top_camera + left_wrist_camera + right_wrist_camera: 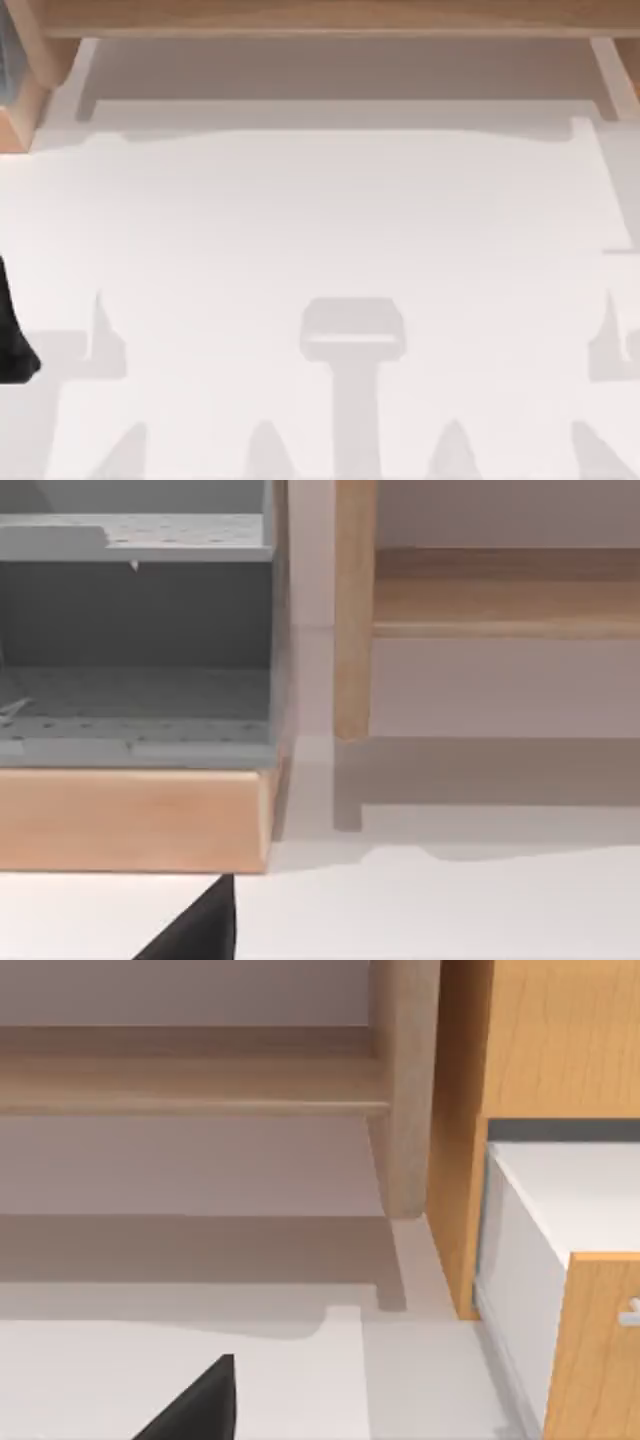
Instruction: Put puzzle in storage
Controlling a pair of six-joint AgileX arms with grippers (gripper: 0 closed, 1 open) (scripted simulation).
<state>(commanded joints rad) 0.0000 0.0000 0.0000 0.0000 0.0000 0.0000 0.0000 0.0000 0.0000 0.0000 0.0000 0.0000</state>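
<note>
The left gripper (pixel 12 340) sits at the table's (pixel 330 220) left edge — its jaws' state I cannot tell; no writing is readable.

Your left arm (pixel 12 330) sits at the table's far left edge, seen from above as a dark shape low on that side. In each wrist view a dark wedge of that arm's own pincer pokes in: the left pincer (pixel 195 928) and the right pincer (pixel 195 1408). You cannot tell how either pincer's fingers stand.
</note>
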